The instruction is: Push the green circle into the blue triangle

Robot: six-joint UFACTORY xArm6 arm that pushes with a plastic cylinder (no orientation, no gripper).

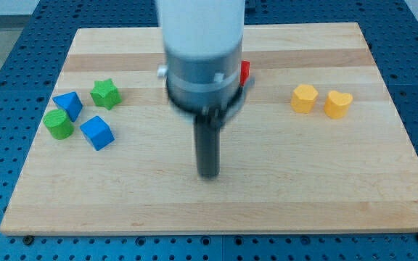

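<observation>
- The table (216, 210) is a pale wooden board, and its near strip carries no block.
- My tip (209, 175) stands on the wood near the middle of the table, nearer than every block, and it touches none of them.
- There is no hand on this arm, only the dark rod (208, 145), so I cannot tell any open or closed state.
- At the left, the blue cube (96, 133) is the nearest block of a group of 4.
- The green circle (58, 123) lies just left of the blue cube, a little farther back, well apart from my tip.
- The blue triangle (69, 105) is directly behind the green circle and to its right; the 2 look to be touching.
- The green star (105, 93) is just right of the blue triangle, a little farther.
- At the right, 2 yellow blocks sit side by side: a yellow block (304, 98) and a yellow heart (337, 104).
- A red block (244, 72) shows only as a small edge behind the arm body (202, 51), so its shape cannot be made out.
</observation>
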